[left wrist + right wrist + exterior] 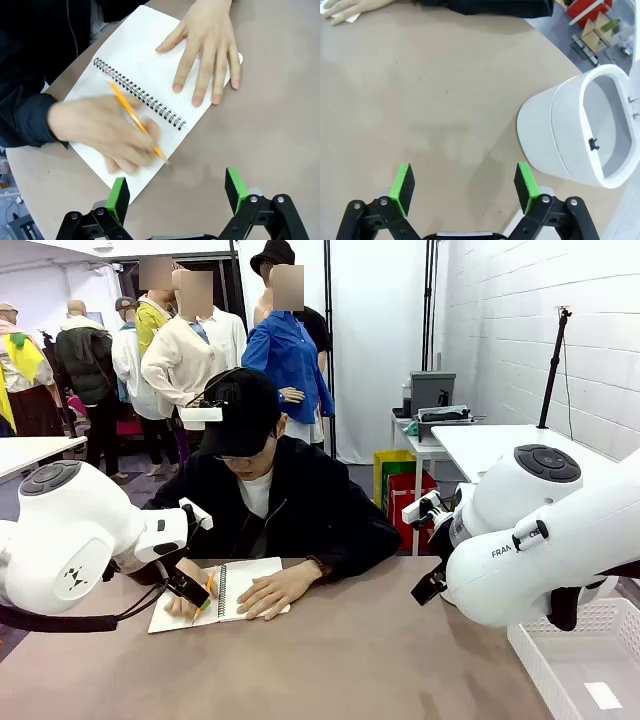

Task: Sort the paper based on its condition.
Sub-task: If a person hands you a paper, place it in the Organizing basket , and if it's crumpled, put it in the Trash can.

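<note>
As a writing hand (100,132) guides one pencil (131,112) over one notebook (135,50), second hand (207,40) flat on it | left end effector (176,190) spread wide, empty | right end effector (464,182) likewise

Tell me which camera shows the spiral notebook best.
The left wrist view: the notebook lies open from above, wire spine and both pages plain, one hand flat on it, the other hand writing with a pencil. The front view shows it small, partly behind hands. The right wrist view catches a white corner under fingertips.
</note>
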`<state>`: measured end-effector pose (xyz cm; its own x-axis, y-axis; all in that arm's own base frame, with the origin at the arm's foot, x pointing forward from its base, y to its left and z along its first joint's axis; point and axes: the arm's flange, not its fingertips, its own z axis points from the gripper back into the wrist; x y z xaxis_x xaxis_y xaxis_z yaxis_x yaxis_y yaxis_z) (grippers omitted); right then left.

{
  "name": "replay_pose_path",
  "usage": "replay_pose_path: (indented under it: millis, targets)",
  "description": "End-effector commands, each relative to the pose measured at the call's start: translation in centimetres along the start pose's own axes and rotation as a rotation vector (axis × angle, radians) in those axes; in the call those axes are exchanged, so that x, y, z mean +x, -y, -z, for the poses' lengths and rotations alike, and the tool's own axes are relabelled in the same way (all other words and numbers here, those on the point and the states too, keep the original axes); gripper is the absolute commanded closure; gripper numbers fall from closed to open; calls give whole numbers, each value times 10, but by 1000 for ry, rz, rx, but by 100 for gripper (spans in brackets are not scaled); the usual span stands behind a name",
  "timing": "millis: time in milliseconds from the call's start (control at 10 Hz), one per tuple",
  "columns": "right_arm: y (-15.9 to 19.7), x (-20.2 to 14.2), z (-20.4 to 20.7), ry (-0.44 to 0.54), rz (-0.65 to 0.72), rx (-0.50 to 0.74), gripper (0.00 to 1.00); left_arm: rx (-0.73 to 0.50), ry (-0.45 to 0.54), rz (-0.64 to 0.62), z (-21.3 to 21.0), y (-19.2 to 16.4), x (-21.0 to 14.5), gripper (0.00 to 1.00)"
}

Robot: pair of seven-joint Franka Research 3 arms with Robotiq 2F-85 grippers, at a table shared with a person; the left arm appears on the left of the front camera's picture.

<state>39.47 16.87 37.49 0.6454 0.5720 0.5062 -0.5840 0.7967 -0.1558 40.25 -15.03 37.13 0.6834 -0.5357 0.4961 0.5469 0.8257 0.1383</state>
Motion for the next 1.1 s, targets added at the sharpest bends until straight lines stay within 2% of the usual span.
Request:
replay_pose_path:
  millis: [0, 1000]
  targets:
    - [0, 0, 0, 0, 0, 0, 0, 0, 0, 0, 0, 0, 0, 0]
    - [0, 0, 0, 0, 0, 0, 0, 0, 0, 0, 0, 0, 0, 0]
